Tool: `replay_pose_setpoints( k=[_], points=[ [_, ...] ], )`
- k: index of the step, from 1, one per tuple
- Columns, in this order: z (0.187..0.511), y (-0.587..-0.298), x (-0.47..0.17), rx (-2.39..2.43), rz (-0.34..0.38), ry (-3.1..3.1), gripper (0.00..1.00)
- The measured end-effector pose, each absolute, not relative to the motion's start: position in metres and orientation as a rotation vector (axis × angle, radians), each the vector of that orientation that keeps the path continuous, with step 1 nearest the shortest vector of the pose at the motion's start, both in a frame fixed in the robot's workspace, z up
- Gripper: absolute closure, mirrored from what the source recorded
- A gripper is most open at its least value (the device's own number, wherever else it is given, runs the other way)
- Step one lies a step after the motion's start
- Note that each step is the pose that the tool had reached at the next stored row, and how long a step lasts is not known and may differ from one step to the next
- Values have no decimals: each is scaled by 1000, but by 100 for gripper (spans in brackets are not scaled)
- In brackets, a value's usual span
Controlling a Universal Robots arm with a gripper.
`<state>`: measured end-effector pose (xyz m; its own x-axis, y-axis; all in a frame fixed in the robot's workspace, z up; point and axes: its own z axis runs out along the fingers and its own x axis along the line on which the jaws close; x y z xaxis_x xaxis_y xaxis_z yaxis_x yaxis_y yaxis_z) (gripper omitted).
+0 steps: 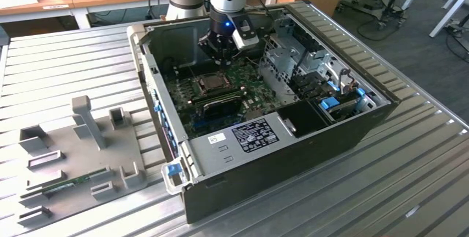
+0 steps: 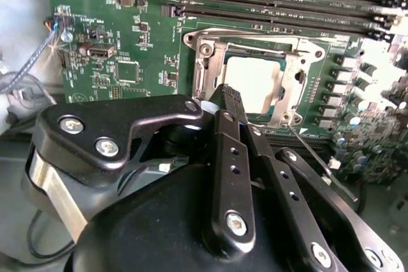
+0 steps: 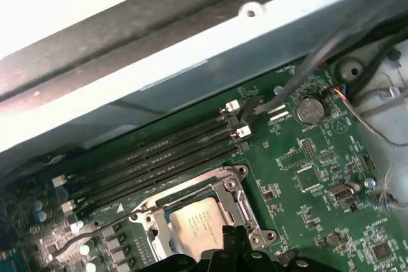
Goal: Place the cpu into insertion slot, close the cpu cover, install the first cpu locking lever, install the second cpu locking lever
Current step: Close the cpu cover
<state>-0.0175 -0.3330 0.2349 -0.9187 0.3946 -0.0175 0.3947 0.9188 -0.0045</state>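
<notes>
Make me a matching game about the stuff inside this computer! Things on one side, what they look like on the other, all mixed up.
Things:
1. cpu
2. cpu cover
3. memory slots
4. coin battery

Looks:
A. round and silver
B. silver frame with a square window
C. pale square showing through the window
D. long, narrow and black

Pairs: 1-C, 2-B, 3-D, 4-A.
</notes>
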Motion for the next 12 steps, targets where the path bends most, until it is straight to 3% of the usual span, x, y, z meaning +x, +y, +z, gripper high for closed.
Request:
replay_pose_setpoints(
  k=[12],
  points=[
    [234, -333, -18, 350, -10, 3105, 90]
  ],
)
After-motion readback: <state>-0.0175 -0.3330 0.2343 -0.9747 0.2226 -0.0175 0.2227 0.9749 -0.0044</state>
